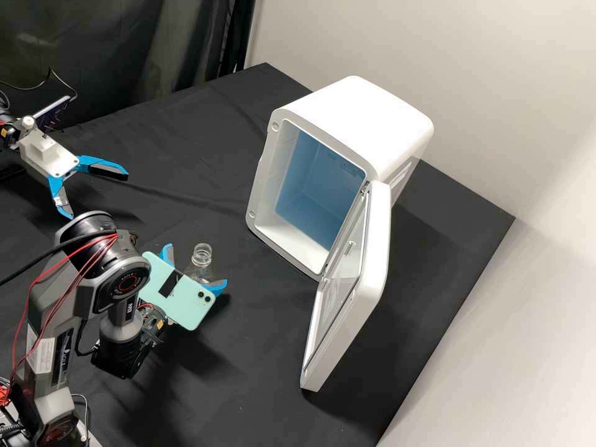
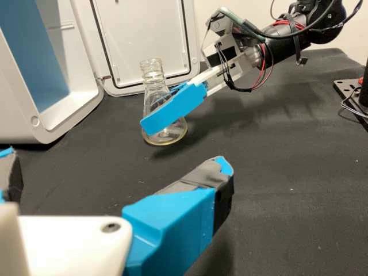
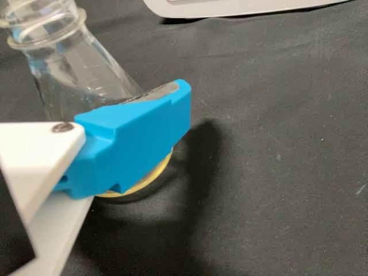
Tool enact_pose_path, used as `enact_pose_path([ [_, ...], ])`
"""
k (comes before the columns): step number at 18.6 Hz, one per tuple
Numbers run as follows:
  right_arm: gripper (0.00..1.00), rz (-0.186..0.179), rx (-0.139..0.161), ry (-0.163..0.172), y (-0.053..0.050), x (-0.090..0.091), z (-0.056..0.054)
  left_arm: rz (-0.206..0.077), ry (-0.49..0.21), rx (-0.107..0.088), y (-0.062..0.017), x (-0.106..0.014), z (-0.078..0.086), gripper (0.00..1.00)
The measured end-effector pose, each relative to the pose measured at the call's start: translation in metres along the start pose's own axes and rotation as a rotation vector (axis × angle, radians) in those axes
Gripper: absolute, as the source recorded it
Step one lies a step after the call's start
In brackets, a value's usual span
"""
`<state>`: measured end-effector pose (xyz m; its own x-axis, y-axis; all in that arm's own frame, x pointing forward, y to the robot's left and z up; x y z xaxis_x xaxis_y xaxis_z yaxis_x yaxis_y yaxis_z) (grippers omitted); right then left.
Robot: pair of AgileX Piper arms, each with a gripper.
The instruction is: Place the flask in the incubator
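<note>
black bench holds a flask, near left. right gripper squeezes its sides. left gripper is wide open, empty. the sloped glass could slip out and tip.

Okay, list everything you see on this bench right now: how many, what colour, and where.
Erlenmeyer flask: one, clear glass, upright and uncapped on the bench, in front of the incubator's opening.
Incubator: one, white with a light blue inside, toward the far right of the bench.
Incubator door: one, white, swung wide open.
Bench: one, black.
Phone: one, mint green, mounted on the right arm's wrist.
Left gripper: one, white with blue fingers, open, above the bench's left side, apart from the flask.
Right gripper: one, white and blue, around the flask.
</note>
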<state>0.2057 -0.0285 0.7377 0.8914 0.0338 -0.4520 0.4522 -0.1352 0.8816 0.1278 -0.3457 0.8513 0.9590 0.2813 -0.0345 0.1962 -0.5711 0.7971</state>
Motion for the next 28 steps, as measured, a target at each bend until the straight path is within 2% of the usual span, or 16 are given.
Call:
enact_pose_path([
  [4, 0.00, -0.003, 0.000, -0.004, 0.000, 0.000, 0.000, -0.002, 0.001, -0.007, -0.0005, 0.001, 0.000, 1.00],
  [14, 0.00, -0.021, -0.001, -0.028, -0.002, 0.000, 0.002, -0.001, 0.002, -0.007, -0.0005, 0.001, 0.000, 1.00],
  [24, 0.00, -0.037, -0.007, -0.018, -0.005, 0.001, 0.000, 0.000, 0.009, -0.009, -0.0005, 0.000, -0.001, 1.00],
  [27, 0.00, -0.034, -0.030, -0.029, -0.002, -0.002, -0.005, 0.000, 0.010, -0.009, -0.0005, 0.000, -0.002, 1.00],
  [28, 0.00, -0.018, -0.028, -0.027, 0.002, -0.004, -0.008, 0.000, 0.010, -0.009, -0.0005, 0.000, -0.002, 1.00],
])
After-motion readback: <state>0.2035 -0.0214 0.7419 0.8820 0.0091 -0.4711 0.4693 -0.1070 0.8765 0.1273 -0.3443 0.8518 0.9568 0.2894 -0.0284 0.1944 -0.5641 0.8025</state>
